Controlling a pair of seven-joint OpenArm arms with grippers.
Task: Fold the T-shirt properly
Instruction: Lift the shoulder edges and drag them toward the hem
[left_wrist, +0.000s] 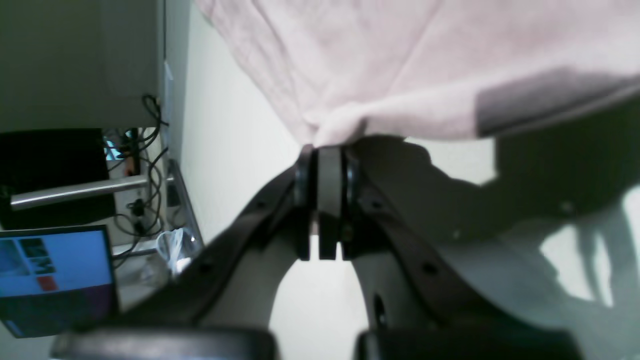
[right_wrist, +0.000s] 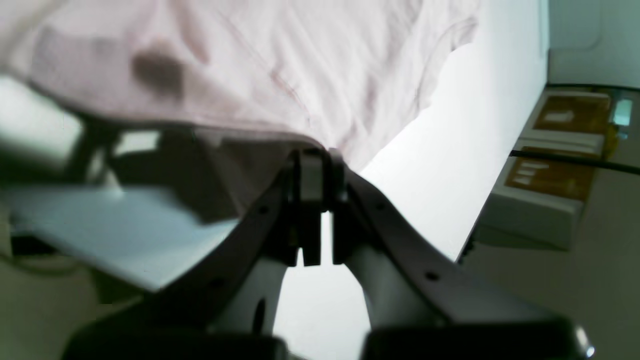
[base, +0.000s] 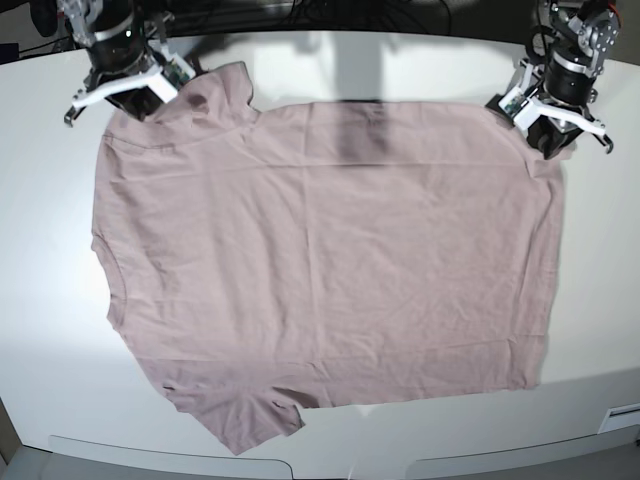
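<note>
T-shirt fabric (base: 330, 240) is spread broadly over the white counter (base: 50, 200), and its edge nearest the arms is pinched at two points: one bunch is clamped in the left claw (left_wrist: 327, 150), another in the right claw (right_wrist: 317, 155), the fingers of each being pressed together on cloth. The step in hand is judged to be the lifting and carrying of that edge for a fold. For it to be done well, both claws should be moved at the same pace and height, with the span between them kept lightly taut, so that no sag is dragged under the fold. The edge should be laid down square before either grip is loosened (a hasty release could leave a diagonal crease). The crumpled corner (base: 245, 420) at the far side may need to be straightened afterwards.

Relative to the claws, most of the garment is stretched out beyond them, across the middle of the counter, while a loose flap (base: 235, 90) is seen just beside the right claw. Beneath the raised edge, dark shadow is cast.
</note>
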